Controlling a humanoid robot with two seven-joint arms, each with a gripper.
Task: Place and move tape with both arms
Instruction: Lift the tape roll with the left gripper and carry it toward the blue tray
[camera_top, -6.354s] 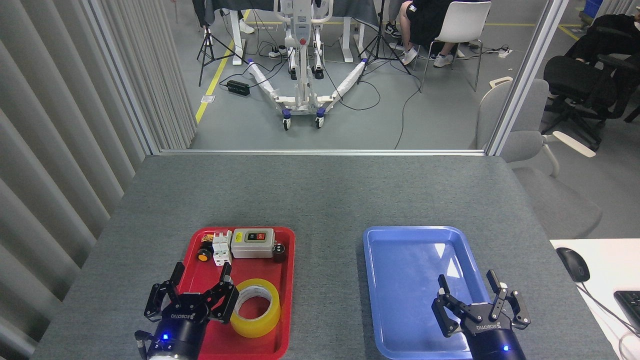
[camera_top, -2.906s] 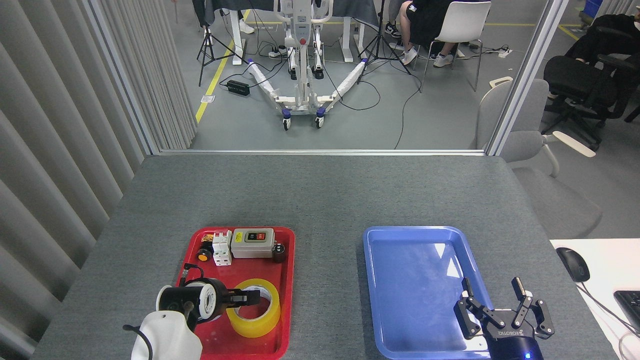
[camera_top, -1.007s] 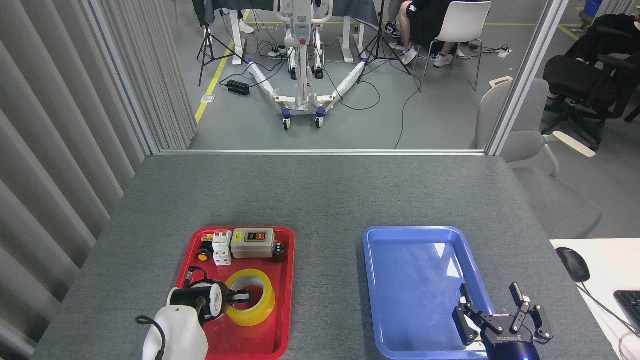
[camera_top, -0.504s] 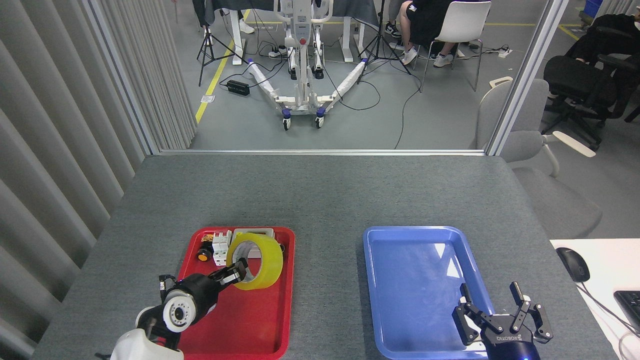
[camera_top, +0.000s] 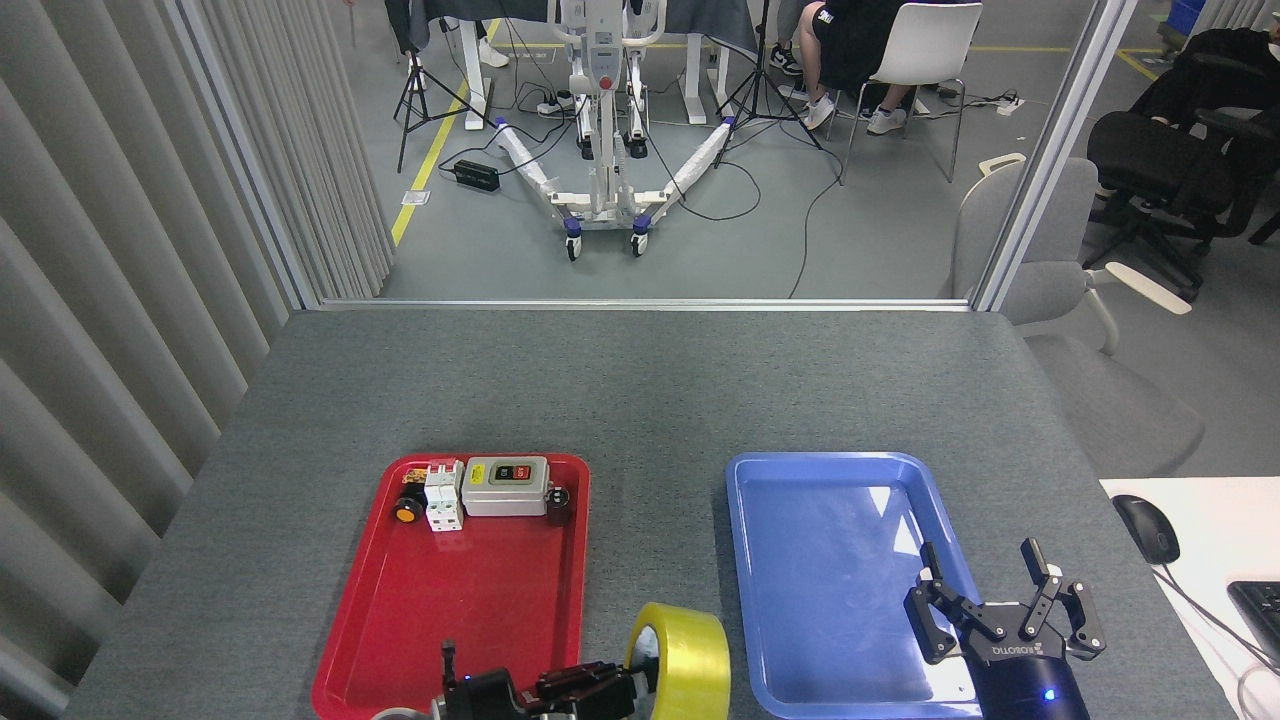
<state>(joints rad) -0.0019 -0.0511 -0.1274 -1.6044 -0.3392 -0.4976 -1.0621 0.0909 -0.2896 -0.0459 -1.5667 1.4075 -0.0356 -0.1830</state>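
Here, in the head view, the tape (camera_top: 682, 662) stands on its edge at the bottom centre of the frame, over the strip of grey table (camera_top: 640, 400) between the red tray (camera_top: 470, 610) and the blue tray (camera_top: 830, 580). The left gripper (camera_top: 625, 686) comes in from the bottom edge, and its fingers reach into the left side of the roll; it seems to be closed on the roll's wall, carrying it. The right gripper (camera_top: 1003, 605) hangs at the lower right, over the near right corner of the blue tray, with its fingers spread wide and nothing between them.

I judge the step in hand is to bring the roll to the right gripper, where the right arm can take it in the air. To do it well, the left arm should hold the roll up and steady until the right gripper has it, because a roll let go too soon could fall. The switch box (camera_top: 506, 486) and the push button (camera_top: 406, 511) in the far part of the red tray are well apart from this move.
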